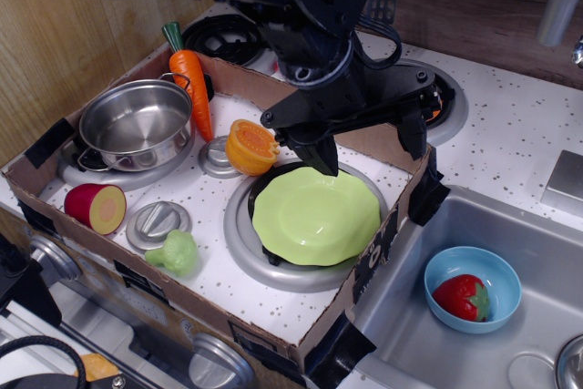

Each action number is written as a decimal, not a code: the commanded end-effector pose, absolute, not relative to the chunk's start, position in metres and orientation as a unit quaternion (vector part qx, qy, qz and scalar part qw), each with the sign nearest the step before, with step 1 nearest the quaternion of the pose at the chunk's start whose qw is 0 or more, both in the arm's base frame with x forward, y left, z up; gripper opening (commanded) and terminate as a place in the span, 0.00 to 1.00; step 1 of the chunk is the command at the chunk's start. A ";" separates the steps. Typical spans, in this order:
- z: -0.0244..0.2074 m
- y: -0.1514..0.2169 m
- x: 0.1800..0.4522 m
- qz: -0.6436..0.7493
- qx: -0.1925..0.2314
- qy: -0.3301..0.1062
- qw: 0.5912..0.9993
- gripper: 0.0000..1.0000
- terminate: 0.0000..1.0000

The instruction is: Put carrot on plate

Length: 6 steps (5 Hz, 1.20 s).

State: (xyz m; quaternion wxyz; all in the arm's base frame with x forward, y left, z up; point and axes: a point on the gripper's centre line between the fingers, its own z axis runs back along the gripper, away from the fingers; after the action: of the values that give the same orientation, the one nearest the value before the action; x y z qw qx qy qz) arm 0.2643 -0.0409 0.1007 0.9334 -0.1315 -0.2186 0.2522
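The long orange carrot with a green stem lies against the back cardboard wall, next to the steel pot. The light-green scalloped plate sits on the front right burner. My black gripper hangs over the plate's far rim, to the right of the carrot. Its jaws are spread wide and hold nothing. One finger points down just above the plate's back edge.
A steel pot stands at the left. A halved orange fruit lies between carrot and plate. A red-and-yellow fruit half and a green vegetable lie at the front left. A cardboard wall rims the stove. A blue bowl with a strawberry sits in the sink.
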 end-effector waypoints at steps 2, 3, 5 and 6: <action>0.099 -0.010 0.286 0.252 -0.120 -0.231 0.932 1.00 0.00; 0.095 0.028 0.309 0.276 -0.115 -0.232 0.926 1.00 0.00; 0.129 0.094 0.352 0.276 -0.058 -0.276 0.919 1.00 0.00; 0.136 0.129 0.363 0.255 -0.028 -0.295 0.921 1.00 0.00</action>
State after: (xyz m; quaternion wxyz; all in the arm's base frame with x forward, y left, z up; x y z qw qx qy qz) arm 0.3599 0.1294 0.1156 0.9271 -0.0284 -0.2714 0.2569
